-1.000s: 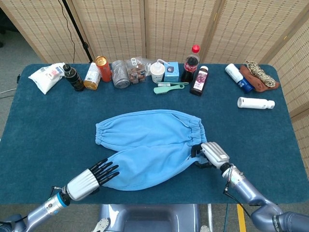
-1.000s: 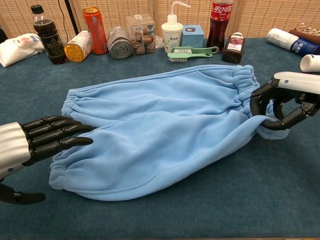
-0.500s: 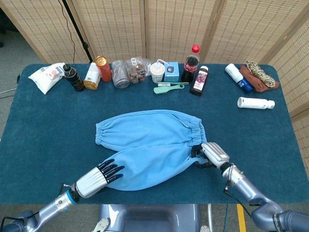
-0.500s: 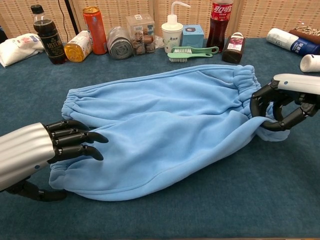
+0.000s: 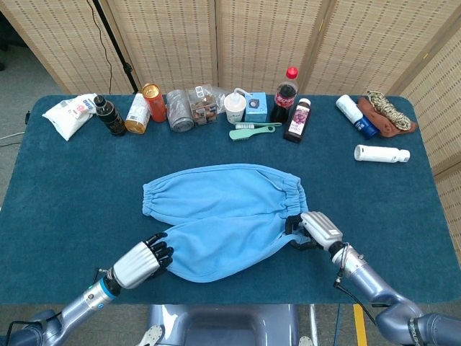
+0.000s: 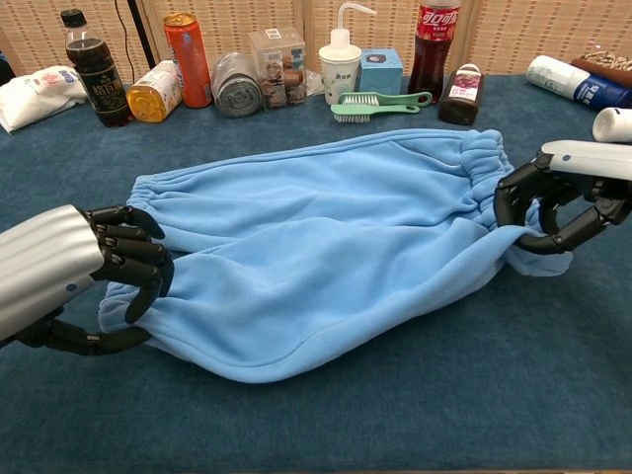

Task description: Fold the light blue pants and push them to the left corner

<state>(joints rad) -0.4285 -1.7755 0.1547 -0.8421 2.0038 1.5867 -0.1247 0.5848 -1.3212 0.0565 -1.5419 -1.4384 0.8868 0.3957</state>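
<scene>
The light blue pants (image 5: 223, 213) (image 6: 316, 247) lie across the middle of the table, the two legs side by side. My left hand (image 5: 144, 259) (image 6: 89, 281) grips the near leg's cuff at the left end, its fingers curled over the fabric. At the right end, by the elastic waistband, my right hand (image 5: 310, 231) (image 6: 553, 202) holds a bunch of cloth with its fingers curled around it.
Along the far edge stand bottles (image 5: 287, 94), cans (image 5: 153, 101), a white squeeze bottle (image 5: 235, 107), a blue box (image 5: 256, 106) and a green brush (image 5: 252, 130). A white bag (image 5: 68, 114) lies far left. A white tube (image 5: 382, 153) and a rope bundle (image 5: 385, 112) lie far right.
My left hand went from lying flat with straight fingers on the near leg to curling around its cuff, lifting the hem a little. The right hand kept its hold and place.
</scene>
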